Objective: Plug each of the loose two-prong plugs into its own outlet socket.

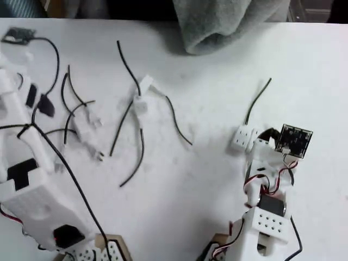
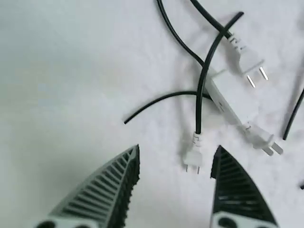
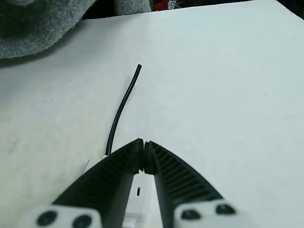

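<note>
At about eight o'clock on the table (image 1: 212, 190) the left arm (image 1: 27, 185) hangs over a tangle of cords. The left gripper (image 2: 177, 149) is spread wide, and a small two-prong plug (image 2: 194, 156) lies flat between its fingers, nearer one than the other and touched by neither. Two more plugs (image 2: 248, 61) lie just beyond it, crossed by black cords. Toward twelve o'clock of the table's middle sits a second knot of white pieces (image 1: 142, 99) and wire. At four o'clock the outlet socket (image 1: 243, 138) rests with the right gripper (image 3: 143, 148) over it, jaws drawn together at the tips; I can't tell whether it pinches the block or merely rests on it. This looks to me like the pick-up of a plug: the open jaws need centring on its body, closing across it with the prongs left free, then a carry toward that socket.
</note>
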